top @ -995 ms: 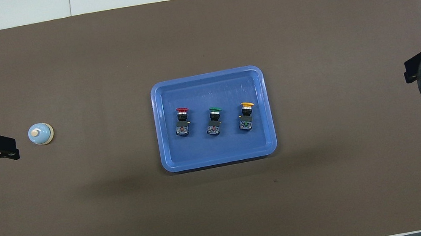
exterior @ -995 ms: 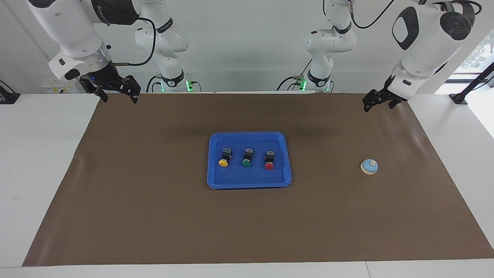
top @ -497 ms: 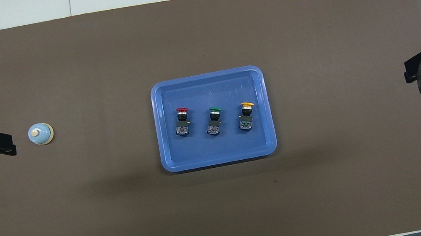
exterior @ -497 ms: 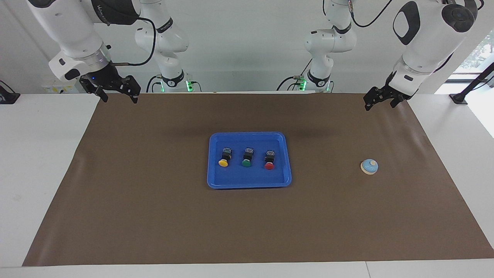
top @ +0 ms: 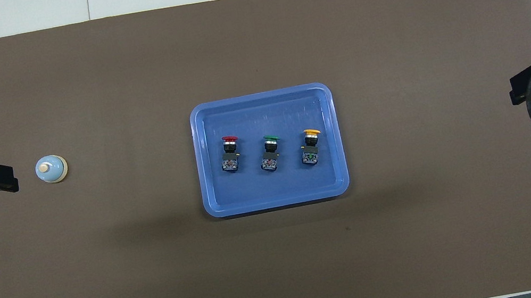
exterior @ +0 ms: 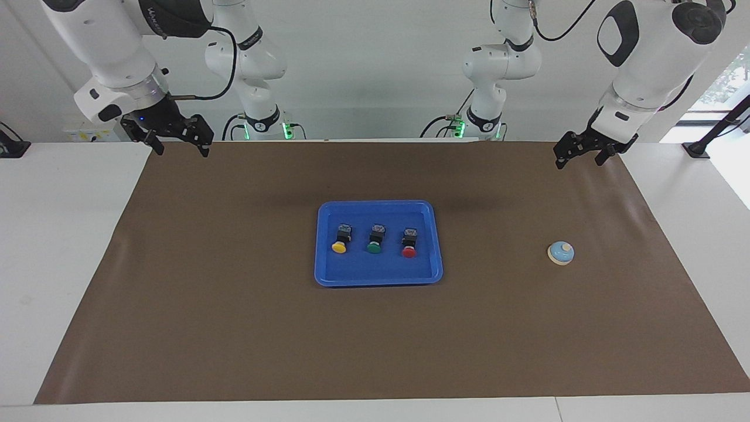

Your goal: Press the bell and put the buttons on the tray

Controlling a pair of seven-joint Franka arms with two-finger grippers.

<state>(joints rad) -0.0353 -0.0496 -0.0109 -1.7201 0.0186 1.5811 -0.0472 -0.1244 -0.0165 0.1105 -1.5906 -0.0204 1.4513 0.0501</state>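
Buttons (exterior: 375, 240), red, green and yellow, lie in a row in the blue tray (exterior: 378, 278) at mid-table, clear of both empty, spread-fingered grippers: the left gripper (exterior: 582, 155) raised above the brown mat (exterior: 234, 328), bell (exterior: 561, 252) apart; the right gripper (exterior: 180, 143) over the mat's end.

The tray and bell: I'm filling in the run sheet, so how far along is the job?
Done, by the look of it: the red button, green button and yellow button lie in a row in the tray. In hand: nothing; the left gripper and right gripper are open, raised at the table's ends. The bell stands untouched now; whether it was pressed cannot be told.
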